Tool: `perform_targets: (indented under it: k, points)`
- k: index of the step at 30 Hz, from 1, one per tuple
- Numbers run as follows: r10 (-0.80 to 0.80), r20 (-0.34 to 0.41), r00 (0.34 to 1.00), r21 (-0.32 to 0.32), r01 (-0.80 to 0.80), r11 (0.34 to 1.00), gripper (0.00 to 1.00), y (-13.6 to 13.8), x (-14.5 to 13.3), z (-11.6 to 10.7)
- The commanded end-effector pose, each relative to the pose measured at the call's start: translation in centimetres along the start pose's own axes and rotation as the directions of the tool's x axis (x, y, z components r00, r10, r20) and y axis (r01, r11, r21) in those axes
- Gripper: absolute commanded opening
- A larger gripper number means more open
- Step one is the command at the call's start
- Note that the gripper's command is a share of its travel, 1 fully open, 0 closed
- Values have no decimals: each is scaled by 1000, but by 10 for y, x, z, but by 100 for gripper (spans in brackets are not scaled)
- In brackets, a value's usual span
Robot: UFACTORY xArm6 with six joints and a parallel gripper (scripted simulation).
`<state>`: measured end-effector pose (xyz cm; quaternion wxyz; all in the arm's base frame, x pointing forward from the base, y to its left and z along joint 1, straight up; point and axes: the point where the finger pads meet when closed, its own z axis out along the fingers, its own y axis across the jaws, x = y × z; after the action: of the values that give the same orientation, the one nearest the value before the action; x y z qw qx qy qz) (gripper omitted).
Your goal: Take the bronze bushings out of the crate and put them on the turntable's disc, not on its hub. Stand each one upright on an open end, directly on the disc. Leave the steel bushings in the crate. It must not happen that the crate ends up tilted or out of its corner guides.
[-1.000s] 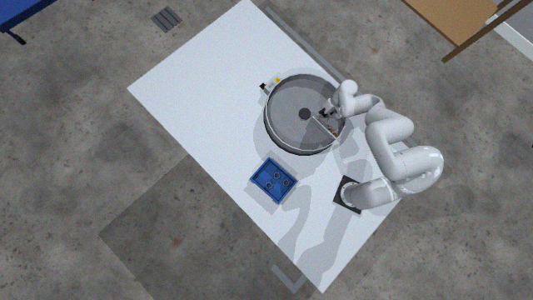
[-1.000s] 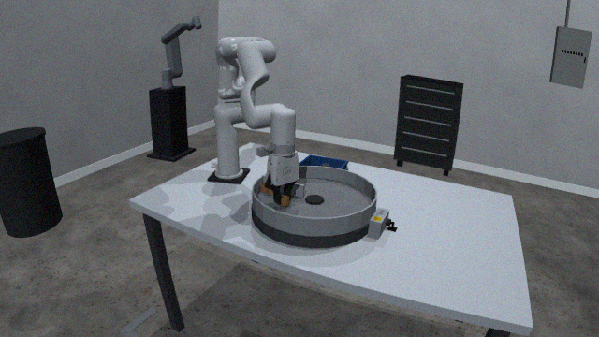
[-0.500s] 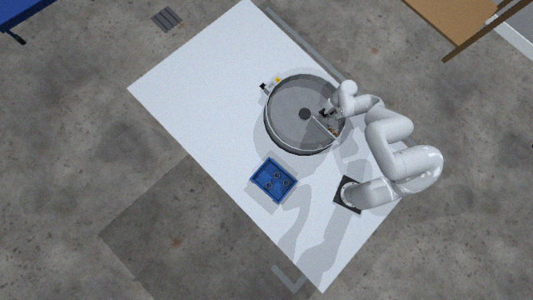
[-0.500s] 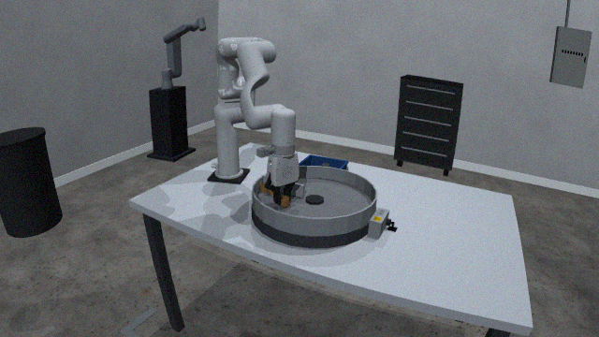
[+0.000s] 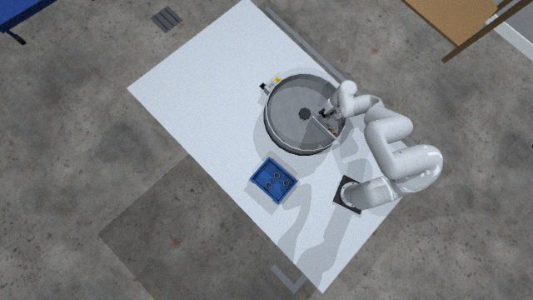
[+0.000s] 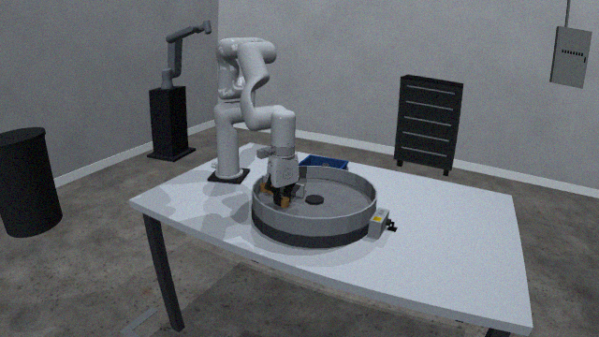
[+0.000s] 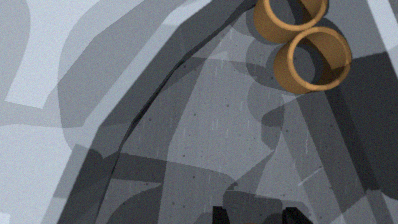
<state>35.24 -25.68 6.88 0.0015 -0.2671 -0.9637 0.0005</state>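
Observation:
My gripper [image 6: 283,196] is low inside the turntable [image 6: 314,206], over the disc [image 5: 291,121] near its rim and beside the dark hub [image 5: 304,112]. It is shut on a bronze bushing [image 6: 282,201], held just above or at the disc surface; I cannot tell if it touches. In the wrist view only the dark fingertips show at the bottom edge. Two more bronze bushings [image 7: 312,60] [image 7: 290,15] stand upright on the disc, touching each other. The blue crate [image 5: 273,179] holds three steel bushings [image 5: 276,175].
The turntable has a raised grey rim [image 6: 356,187] and a small control box [image 6: 379,221] with a yellow label on its side. A radial divider wall [image 5: 322,127] stands on the disc near the placed bushings. My arm's base [image 5: 347,194] sits by the crate.

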Motion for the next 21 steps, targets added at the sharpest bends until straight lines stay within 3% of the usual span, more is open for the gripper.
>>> perform_targets:
  k: [1, 13, 14, 21]
  points:
    - [0, 5, 1000, 0, 0, 1000, 0, 0, -2, -1]
    - [0, 5, 1000, 0, 0, 1000, 0, 0, -2, -1]
    - [0, 5, 1000, 0, 0, 1000, 42, 0, -2, -1]
    - [0, 5, 1000, 0, 0, 1000, 42, 0, -2, -1]
